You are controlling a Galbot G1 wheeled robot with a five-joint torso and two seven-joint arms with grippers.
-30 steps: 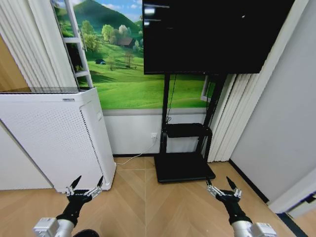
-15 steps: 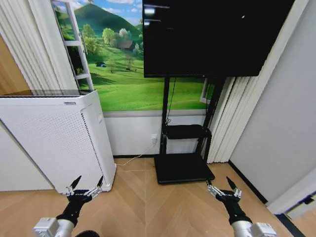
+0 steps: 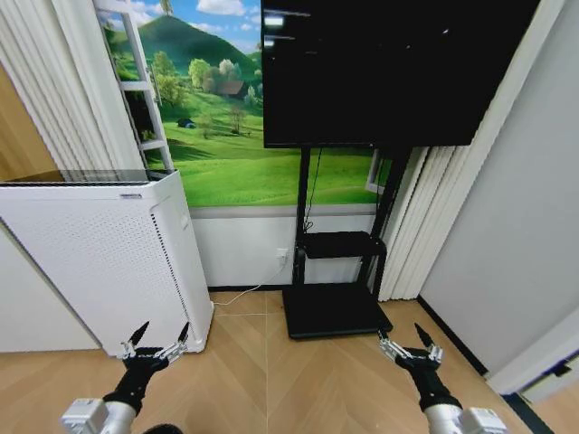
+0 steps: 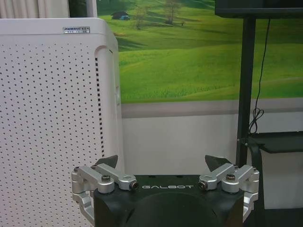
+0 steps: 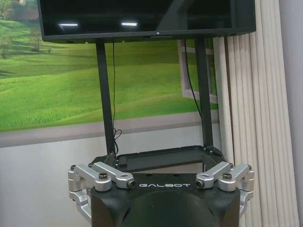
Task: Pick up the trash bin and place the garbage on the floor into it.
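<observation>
Basically, the trash bin and the garbage are sitting somewhere outside what the cameras are covering, so I can't place either relative to the fingers. No container is showing up, so there are no contents to report.

The left gripper (image 3: pixel 158 342) is hanging low over the wood floor (image 3: pixel 271 380), its fingers (image 4: pixel 108 162) spread wide and holding nothing. Just beyond those fingertips the white perforated appliance (image 3: pixel 99 262) is standing, its corner near them but not touching. The right gripper (image 3: pixel 409 342) is mirroring that pose, fingers (image 5: pixel 106 171) wide apart and empty, pointing at the black TV stand base (image 3: pixel 336 309), which is lying near but apart. The TV (image 3: pixel 389 68) is hanging well above both. A white cable (image 3: pixel 242 291) is trailing on the floor between appliance and stand.

Risks, my judgement: the robot is facing a wall with no target in view, so any reach now is blind. Driving or turning with both arms extended is risking the left fingertips clipping the appliance, or the right ones catching the stand. The cable could snag a wheel.
</observation>
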